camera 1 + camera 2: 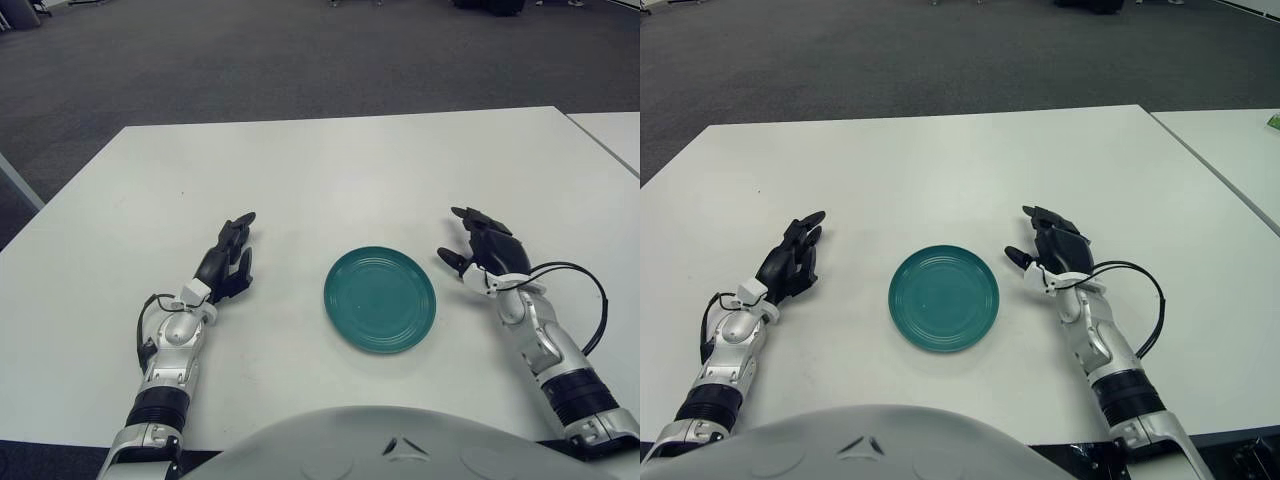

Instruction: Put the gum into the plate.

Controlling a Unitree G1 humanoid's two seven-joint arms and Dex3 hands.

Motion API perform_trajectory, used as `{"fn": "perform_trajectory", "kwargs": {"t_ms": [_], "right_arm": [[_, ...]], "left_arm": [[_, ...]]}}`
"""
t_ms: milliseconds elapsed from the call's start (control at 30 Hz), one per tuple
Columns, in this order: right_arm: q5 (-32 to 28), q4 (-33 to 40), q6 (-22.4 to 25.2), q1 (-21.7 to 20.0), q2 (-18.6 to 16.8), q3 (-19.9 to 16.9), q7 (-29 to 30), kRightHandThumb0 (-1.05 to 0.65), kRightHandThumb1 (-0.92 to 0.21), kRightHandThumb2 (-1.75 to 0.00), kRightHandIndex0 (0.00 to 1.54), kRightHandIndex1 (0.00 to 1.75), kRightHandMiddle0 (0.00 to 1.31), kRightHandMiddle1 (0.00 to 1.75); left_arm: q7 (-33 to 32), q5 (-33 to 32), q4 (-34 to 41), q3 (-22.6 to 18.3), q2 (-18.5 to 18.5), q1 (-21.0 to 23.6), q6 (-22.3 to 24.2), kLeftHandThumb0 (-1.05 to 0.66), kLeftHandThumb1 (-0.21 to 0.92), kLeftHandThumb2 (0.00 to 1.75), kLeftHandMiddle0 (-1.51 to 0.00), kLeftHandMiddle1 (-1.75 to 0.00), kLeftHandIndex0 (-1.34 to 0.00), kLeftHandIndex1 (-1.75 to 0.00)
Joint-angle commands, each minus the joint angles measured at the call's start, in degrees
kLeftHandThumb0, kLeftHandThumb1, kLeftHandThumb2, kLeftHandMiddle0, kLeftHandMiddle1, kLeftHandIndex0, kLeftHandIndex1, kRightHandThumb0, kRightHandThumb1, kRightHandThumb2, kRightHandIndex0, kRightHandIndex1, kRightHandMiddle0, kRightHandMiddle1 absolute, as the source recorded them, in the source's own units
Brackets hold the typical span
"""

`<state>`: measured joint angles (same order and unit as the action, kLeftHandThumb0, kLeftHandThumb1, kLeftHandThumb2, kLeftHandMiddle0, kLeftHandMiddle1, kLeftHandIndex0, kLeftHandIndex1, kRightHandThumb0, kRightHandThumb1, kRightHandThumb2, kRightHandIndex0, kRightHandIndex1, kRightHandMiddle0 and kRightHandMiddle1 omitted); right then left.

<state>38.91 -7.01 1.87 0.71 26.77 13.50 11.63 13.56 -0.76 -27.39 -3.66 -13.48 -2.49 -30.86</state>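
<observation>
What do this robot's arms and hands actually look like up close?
Both the left hand and the right hand are black, with human-like fingers. The forearms are silver metal with black ribbed cuffs, and a thin black cable loops beside each wrist.

No text, label, brand, number or sign can be read anywhere in either view. The teal plate (380, 299) shows only plain concentric ridges, the white table (330, 170) around it carries no markings, and no lettering can be made out on either arm beside the plate.
</observation>
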Motion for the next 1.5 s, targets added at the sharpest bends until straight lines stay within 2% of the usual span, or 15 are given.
{"fn": "perform_trajectory", "kwargs": {"t_ms": [0,367,967,1133,1367,1467], "right_arm": [[1.0,1.2,0.5,0.4,-0.3,0.7,-1.2,-1.05,-0.92,-0.76,0.31,0.05,0.00,0.48],[1.5,3.0,0.4,1.5,-0.5,1.6,-3.6,-1.05,-0.92,-0.78,0.28,0.03,0.00,0.43],[1.9,2.7,-0.3,0.9,-0.9,2.4,-3.9,-1.05,-0.92,-0.73,0.29,0.03,0.00,0.46],[3.0,6.0,1.0,0.7,0.1,1.4,-5.1,-1.05,-0.92,-0.74,0.28,0.02,0.00,0.47],[3.1,7.4,0.3,-0.4,1.2,-0.2,-5.5,-1.05,-0.92,-0.75,0.32,0.04,0.00,0.54],[1.2,12.2,0.8,-2.0,3.4,-3.2,-9.6,-1.05,-0.92,-0.76,0.33,0.05,0.00,0.56]], "left_arm": [[-0.2,0.4,-0.2,0.2,0.0,-0.1,1.1,-0.97,0.92,0.89,-0.17,0.00,0.00,-0.51],[-0.6,0.9,0.1,0.5,0.5,-0.1,1.3,-0.97,0.92,0.89,-0.17,0.00,0.00,-0.51],[-1.5,1.8,-0.4,1.0,1.2,0.6,1.5,-0.97,0.92,0.89,-0.17,0.00,0.00,-0.51],[-1.8,2.0,-0.8,1.1,1.4,0.9,1.5,-0.97,0.92,0.89,-0.17,0.00,0.00,-0.51],[-2.1,2.2,-1.4,1.3,1.5,1.3,1.4,-0.97,0.92,0.89,-0.17,0.00,0.00,-0.51],[-2.2,2.3,-1.7,1.4,1.5,1.5,1.3,-0.97,0.92,0.89,-0.17,0.00,0.00,-0.51]]}}
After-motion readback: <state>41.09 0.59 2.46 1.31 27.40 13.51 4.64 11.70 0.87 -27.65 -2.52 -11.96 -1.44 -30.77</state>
